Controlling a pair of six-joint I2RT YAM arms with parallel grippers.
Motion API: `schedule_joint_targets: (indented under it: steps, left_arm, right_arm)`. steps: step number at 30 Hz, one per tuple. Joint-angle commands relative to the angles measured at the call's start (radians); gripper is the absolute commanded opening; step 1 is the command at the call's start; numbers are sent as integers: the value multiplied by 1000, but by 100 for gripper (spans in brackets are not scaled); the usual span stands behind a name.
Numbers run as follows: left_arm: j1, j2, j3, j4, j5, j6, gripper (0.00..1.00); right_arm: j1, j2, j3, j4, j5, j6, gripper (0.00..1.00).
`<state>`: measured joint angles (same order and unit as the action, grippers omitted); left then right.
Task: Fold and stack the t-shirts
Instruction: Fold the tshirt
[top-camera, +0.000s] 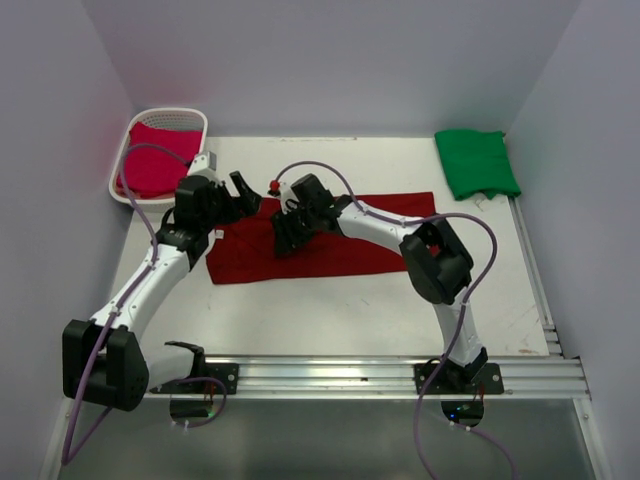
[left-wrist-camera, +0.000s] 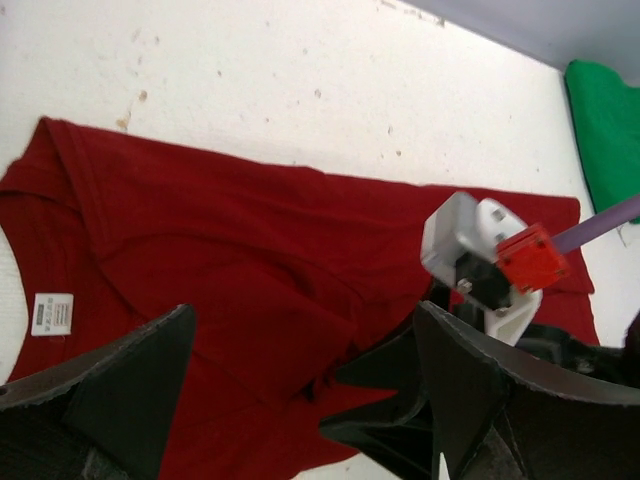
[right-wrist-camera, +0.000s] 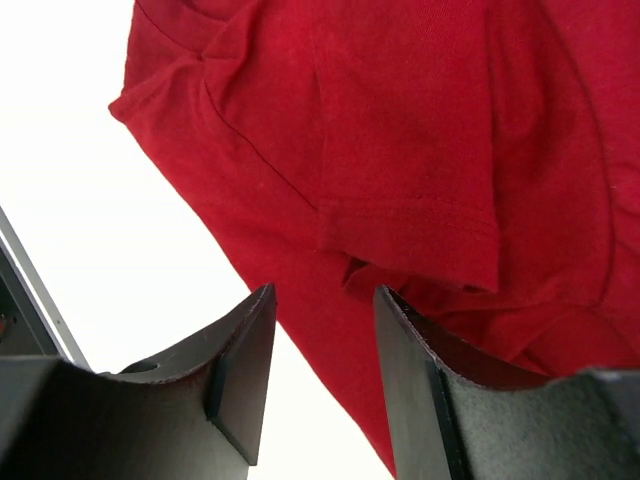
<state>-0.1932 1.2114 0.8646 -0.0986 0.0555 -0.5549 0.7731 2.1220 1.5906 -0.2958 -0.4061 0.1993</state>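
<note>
A dark maroon t-shirt (top-camera: 340, 248) lies spread flat across the middle of the table. My left gripper (top-camera: 240, 193) hovers open over its left end; in the left wrist view (left-wrist-camera: 300, 390) the shirt (left-wrist-camera: 230, 250), with a white neck label, lies below the wide-apart jaws. My right gripper (top-camera: 288, 232) is open just above the shirt's middle; in the right wrist view (right-wrist-camera: 322, 350) its jaws straddle the shirt's edge (right-wrist-camera: 400, 150) beside a folded sleeve. A bright green t-shirt (top-camera: 477, 163) lies folded at the back right. A pinkish crimson t-shirt (top-camera: 158, 160) lies in the basket.
A white lattice basket (top-camera: 122, 160) stands at the back left corner. Grey walls close in the table on three sides. A metal rail (top-camera: 400, 375) runs along the near edge. My right gripper's body (left-wrist-camera: 490, 255) sits close beside the left jaws.
</note>
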Motion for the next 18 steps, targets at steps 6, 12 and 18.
schedule_joint_targets:
  steps: [6,12,18]
  left_arm:
    - [-58,-67,-154,8,70,26,93]
    - [-101,-61,-256,34,0,-8,92]
    - [-149,19,-268,66,-94,-19,81]
  right_arm:
    - [2,-224,-92,69,208,55,51]
    - [3,-437,-210,67,539,114,54]
    - [-1,-540,-291,43,613,121,54]
